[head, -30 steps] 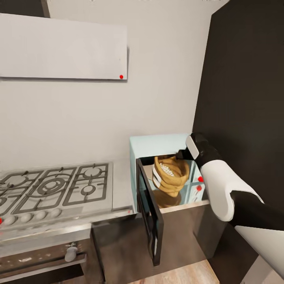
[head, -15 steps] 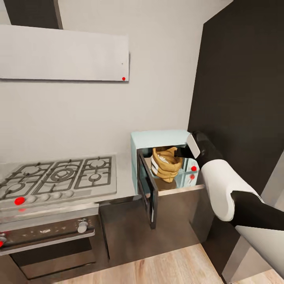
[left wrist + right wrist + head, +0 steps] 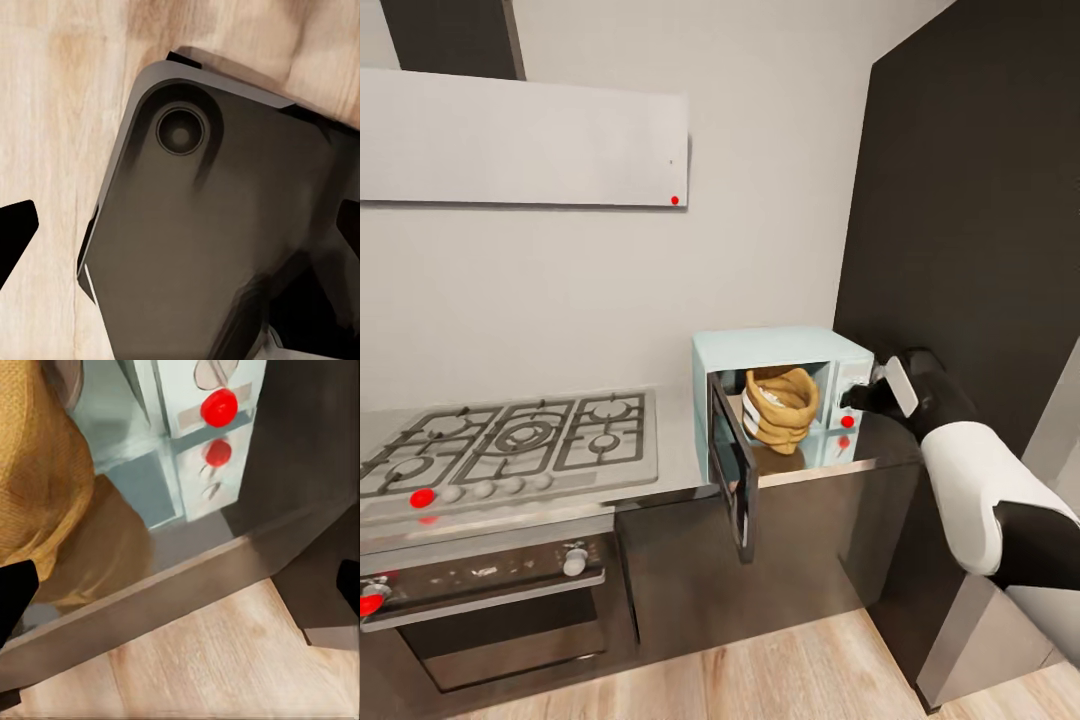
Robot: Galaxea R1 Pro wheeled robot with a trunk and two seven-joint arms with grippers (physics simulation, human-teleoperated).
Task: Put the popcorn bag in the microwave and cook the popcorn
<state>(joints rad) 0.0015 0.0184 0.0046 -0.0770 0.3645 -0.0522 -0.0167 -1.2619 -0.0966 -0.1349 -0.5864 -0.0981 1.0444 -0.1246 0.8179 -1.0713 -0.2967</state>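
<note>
Mustard-tan cloth popcorn bag [image 3: 780, 408] inside open mint-blue microwave [image 3: 780, 350]; empty right pincer [image 3: 857, 398], fingers spread, beside its white panel.

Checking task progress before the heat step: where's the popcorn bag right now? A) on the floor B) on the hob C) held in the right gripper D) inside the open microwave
D: the popcorn bag sits inside the microwave, whose door hangs open, while the right gripper is off to the side by the white knob panel, apart from the bag.
</note>
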